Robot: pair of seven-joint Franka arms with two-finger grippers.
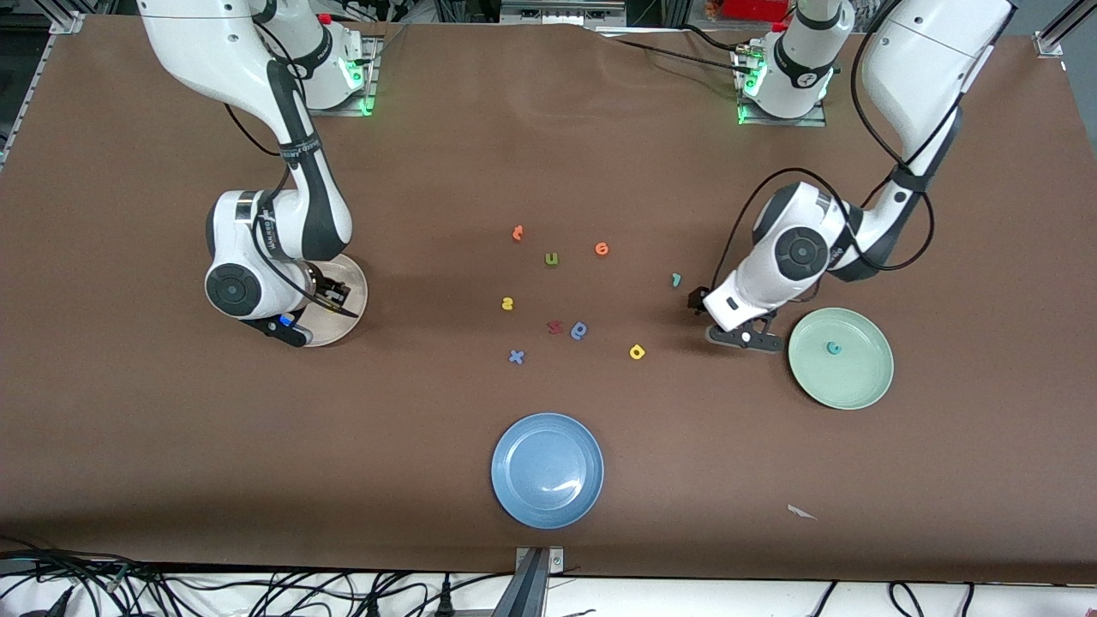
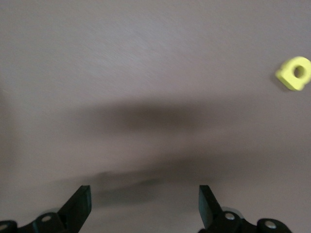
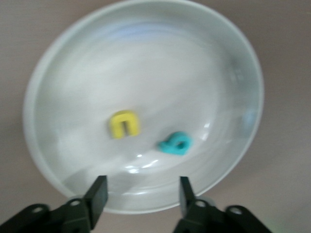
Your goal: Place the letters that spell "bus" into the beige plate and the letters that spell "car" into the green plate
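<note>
The right gripper [image 3: 141, 194] hangs over the beige plate [image 3: 58, 160], fingers apart and empty; the yellow u [image 3: 125, 124] and teal b [image 3: 176, 143] lie in that plate. The left gripper [image 2: 145, 206] hovers over the table just beside the green plate [image 1: 866, 386], fingers wide, holding nothing. The teal c [image 1: 832, 348] lies in the green plate. The yellow a [image 1: 637, 351] and yellow s [image 1: 507, 302] lie on the table between the two plates.

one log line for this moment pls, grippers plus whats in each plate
left gripper: open, over bare table beside green plate | right gripper: open over beige plate | beige: yellow u, teal b | green: teal c
</note>
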